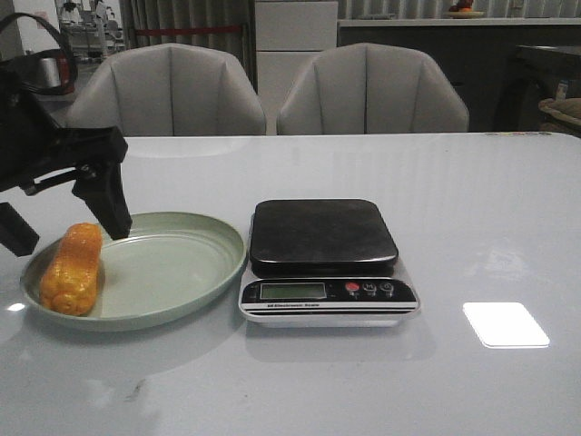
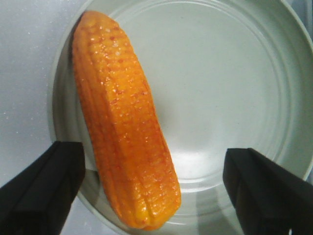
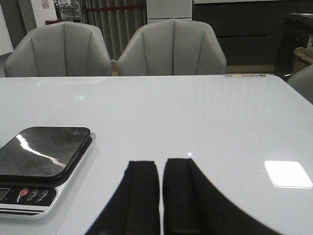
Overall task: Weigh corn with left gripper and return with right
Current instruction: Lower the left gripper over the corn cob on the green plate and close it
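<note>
The orange-yellow corn lies on the left side of a pale green plate. My left gripper hangs just above the corn's far end, open wide, with one finger on each side of the cob. In the left wrist view the corn lies between the two black fingers, touching neither, on the plate. The scale with its black platform stands right of the plate and is bare; it also shows in the right wrist view. My right gripper is partly open and empty, low over the table right of the scale.
Two grey chairs stand behind the table's far edge. A bright light patch lies on the white tabletop at the front right.
</note>
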